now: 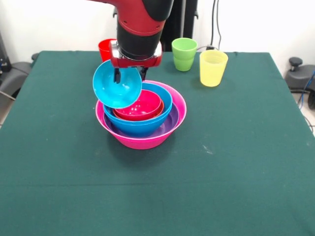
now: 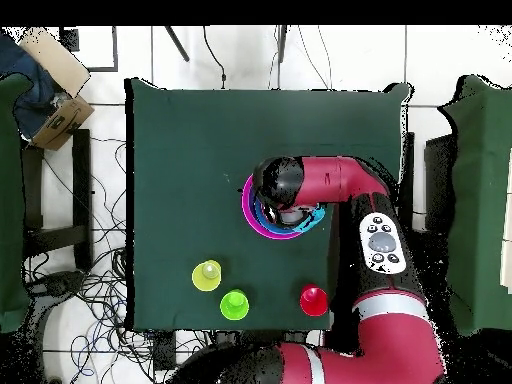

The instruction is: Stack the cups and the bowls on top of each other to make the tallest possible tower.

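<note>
The arm hides a good deal: from above, its red and black bulk covers most of the tower (image 2: 262,222), so only a pink and blue crescent of rims shows at one side, and in the front view the red cup (image 1: 105,48) is half lost behind the wrist. The tool (image 1: 130,74) hangs just over the tower, its dark fingers (image 1: 117,75) clamped on the rim of a cyan bowl (image 1: 117,84) — the bowl is tipped nearly on edge, its hollow facing the front camera, its lower edge overlapping the stack's rim; whether it touches there I cannot tell. Below it the pink bowl (image 1: 142,140) is the base, a purple bowl (image 1: 167,127) shows as a thin band inside it, then a blue bowl (image 1: 142,126), then a magenta-red bowl (image 1: 140,107) innermost. Whether more bowls lie nested between these is hard to make out. The green cup (image 1: 184,54) and yellow cup (image 1: 213,68) stand upright near the bench's far edge, close together but apart, well clear of the tower. The bench (image 1: 236,162) wears a dark green cloth with a faint crease and a few pale specks — around it, a white tiled floor, loose cables (image 2: 95,300), a cardboard box (image 2: 55,95) at one corner, and green-draped surfaces to either side.
</note>
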Robot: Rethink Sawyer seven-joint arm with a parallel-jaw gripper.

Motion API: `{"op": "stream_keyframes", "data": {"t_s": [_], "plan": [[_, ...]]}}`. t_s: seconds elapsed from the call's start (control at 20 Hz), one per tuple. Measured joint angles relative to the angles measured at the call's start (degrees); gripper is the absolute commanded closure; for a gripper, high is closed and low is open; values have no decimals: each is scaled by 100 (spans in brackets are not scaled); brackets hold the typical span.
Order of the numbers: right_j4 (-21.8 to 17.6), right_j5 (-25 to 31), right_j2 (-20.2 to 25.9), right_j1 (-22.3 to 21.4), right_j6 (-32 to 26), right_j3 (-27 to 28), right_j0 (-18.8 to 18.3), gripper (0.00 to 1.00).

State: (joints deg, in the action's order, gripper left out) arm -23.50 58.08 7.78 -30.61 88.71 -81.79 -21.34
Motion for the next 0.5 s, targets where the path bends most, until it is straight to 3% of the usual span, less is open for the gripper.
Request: {"op": "stream_keyframes", "data": {"t_s": [0.2, 0.5], "plan": [[138, 333, -50, -91, 0, -2, 34, 0], [498, 1828, -47, -618, 0, 7, 130, 0]]}}
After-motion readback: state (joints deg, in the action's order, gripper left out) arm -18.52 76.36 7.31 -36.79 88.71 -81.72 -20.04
